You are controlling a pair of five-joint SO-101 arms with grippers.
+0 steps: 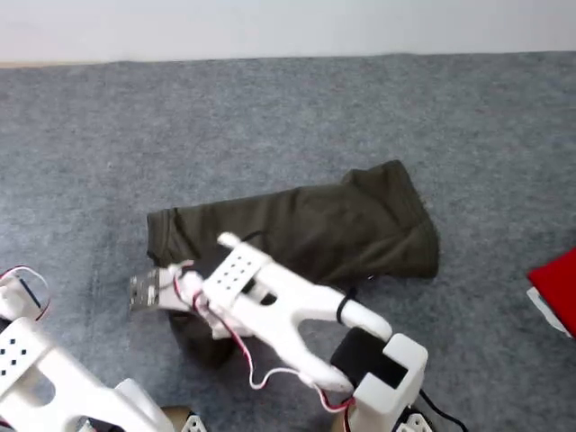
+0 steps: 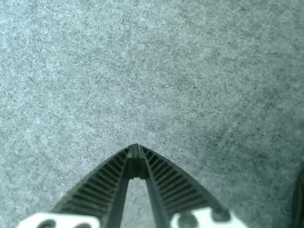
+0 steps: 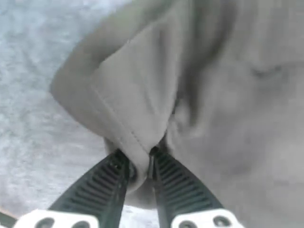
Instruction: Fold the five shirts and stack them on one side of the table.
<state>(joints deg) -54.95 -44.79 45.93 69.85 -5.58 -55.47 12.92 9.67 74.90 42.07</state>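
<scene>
A dark olive shirt (image 1: 306,229) lies partly folded across the middle of the grey table. My right arm extends over its near-left end, where my right gripper (image 1: 148,290) sits by the shirt's left edge. In the right wrist view the right gripper (image 3: 140,159) is shut on a bunched, stitched hem of the shirt (image 3: 199,85), which is lifted into a fold. My left gripper (image 2: 137,148) is shut on nothing, its tips touching above bare grey surface. The left arm (image 1: 27,355) sits at the near-left corner.
A red item (image 1: 558,288) with something white under it lies at the table's right edge. The grey felt table surface (image 1: 270,117) stretches to a pale wall at the back. A dark edge (image 2: 300,199) shows in the left wrist view.
</scene>
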